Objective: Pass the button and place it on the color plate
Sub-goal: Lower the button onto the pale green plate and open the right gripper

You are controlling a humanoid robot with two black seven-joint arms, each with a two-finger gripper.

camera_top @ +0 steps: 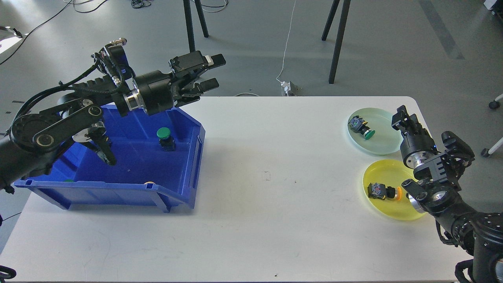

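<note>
A green-capped button (pixel 362 127) lies on its side in the pale green plate (pixel 383 140) at the far right. My right gripper (pixel 401 118) is open and empty just right of that plate's rim. A yellow-capped button (pixel 383 191) lies in the yellow plate (pixel 387 171). My left gripper (pixel 212 71) is open and empty, held above the far right corner of the blue bin (pixel 194 157). Another green button (pixel 166 137) stands upright in the bin.
A green piece (pixel 69 180) and an orange piece (pixel 149 182) show at the bin's front wall. My right arm (pixel 436 177) leans over the yellow plate's right side. The table's (pixel 275 177) right edge is close behind both plates.
</note>
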